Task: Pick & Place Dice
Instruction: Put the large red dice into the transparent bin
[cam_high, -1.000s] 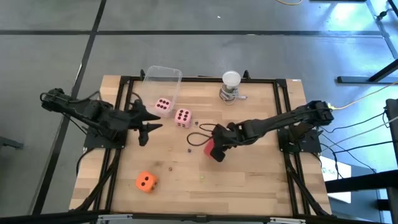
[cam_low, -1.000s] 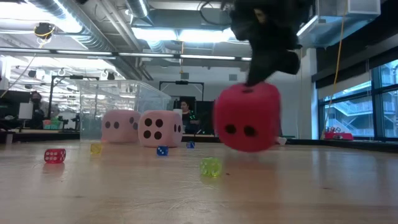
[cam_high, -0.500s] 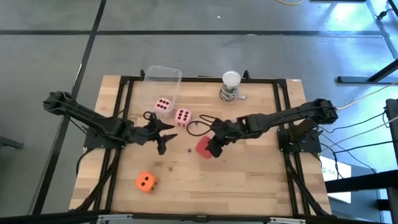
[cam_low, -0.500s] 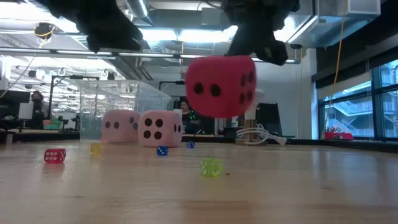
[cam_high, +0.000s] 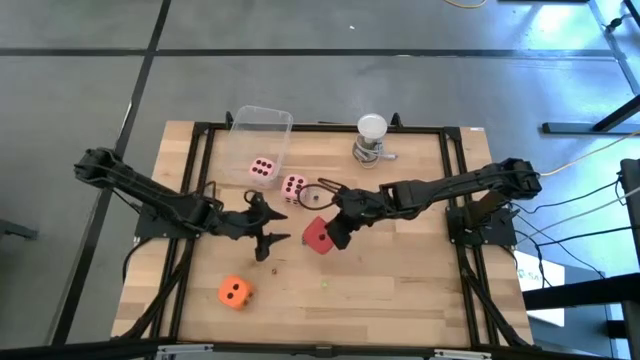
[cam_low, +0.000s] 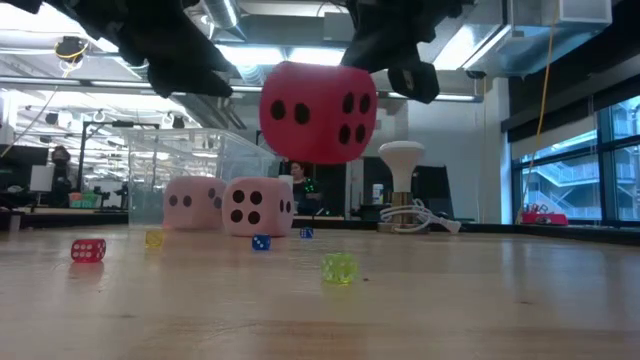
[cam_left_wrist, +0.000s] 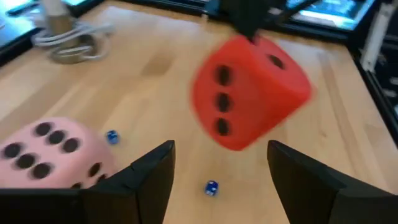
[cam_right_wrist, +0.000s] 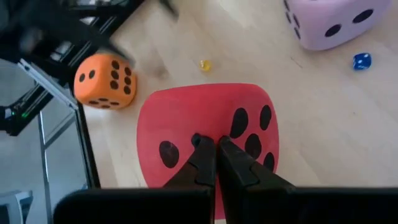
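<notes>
The red die (cam_high: 318, 236) hangs in the air below my right gripper (cam_high: 338, 228) near the table's middle, and that gripper is shut on it. The low view shows the red die (cam_low: 318, 112) high above the wood. My left gripper (cam_left_wrist: 217, 180) is open, just left of the red die (cam_left_wrist: 249, 90), its fingers pointing at it without touching. Two pale pink dice (cam_high: 263, 169) (cam_high: 293, 187) rest toward the far side, one on the table and one inside the clear container. The orange die (cam_high: 234, 292) sits on the table near the near left corner. My right gripper pinches a small bit of the red die's upper face (cam_right_wrist: 208, 127) between its two fingertips (cam_right_wrist: 202, 155), among the dark pips. The fingers come from above, slanting in from the table's right. The die hangs tilted below them, lifted clear of the table.
A clear plastic container (cam_high: 262, 125) lies at the far left, with one of the pink dice inside it. A white round-topped object on a metal base (cam_high: 372, 138) stands at the far middle. Several tiny dice (cam_low: 338, 267) (cam_low: 88, 249) are scattered on the wood below the arms.
My right gripper has risen and moved toward the table's left, carrying the red die from close above the wood to high above it. The die has turned in the hold. My left gripper has swung from the left side toward the table's middle, up to the red die.
</notes>
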